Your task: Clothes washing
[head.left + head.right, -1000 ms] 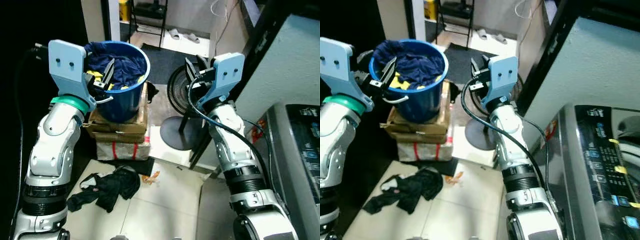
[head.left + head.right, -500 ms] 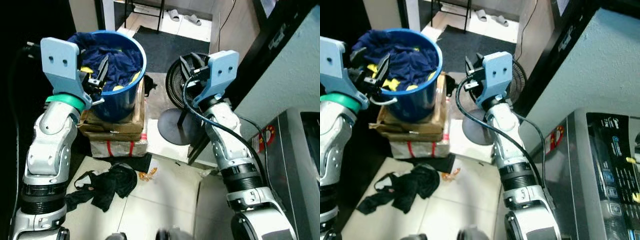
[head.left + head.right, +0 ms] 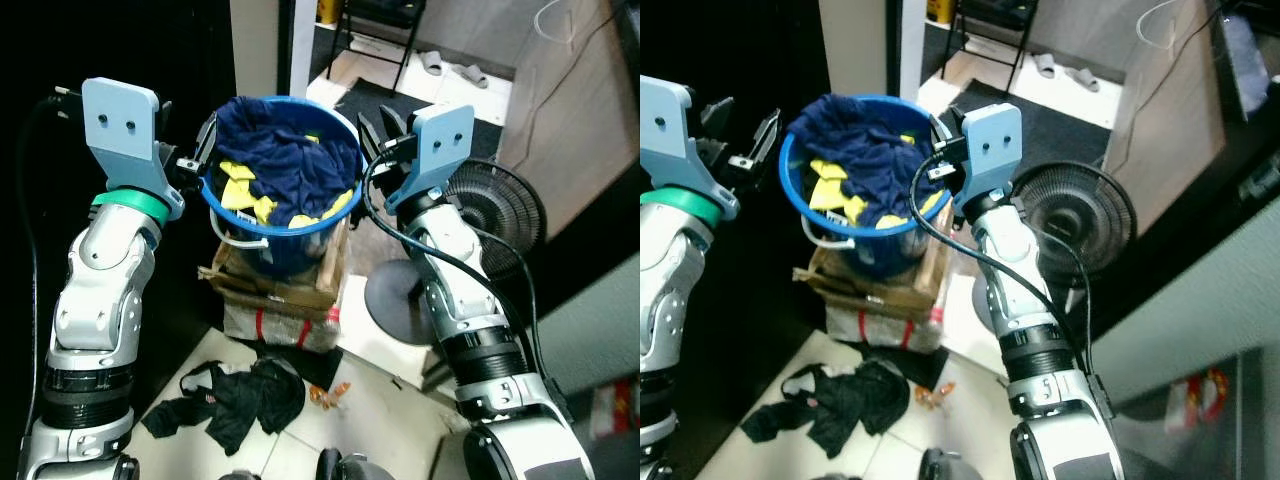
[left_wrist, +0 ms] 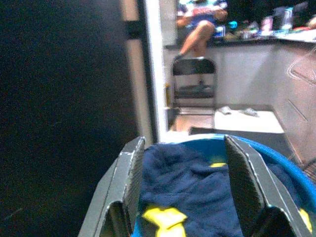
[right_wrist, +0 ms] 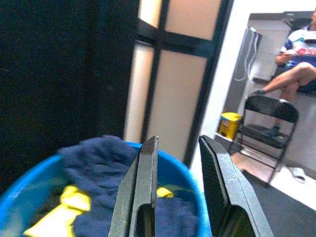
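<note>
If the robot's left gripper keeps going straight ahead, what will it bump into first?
Probably the blue bucket of clothes. The left gripper, jaws open, points right over the near rim at the laundry, though the depth is hard to judge.

Blue bucket; navy, yellow clothes; black garment.

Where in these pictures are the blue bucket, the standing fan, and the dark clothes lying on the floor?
blue bucket point(image 3: 268, 252): left eye view, its bare outer wall.
standing fan point(image 3: 1080, 222): right eye view, centre of its round grille.
dark clothes point(image 3: 240, 395): left eye view, middle of the heap.
</note>
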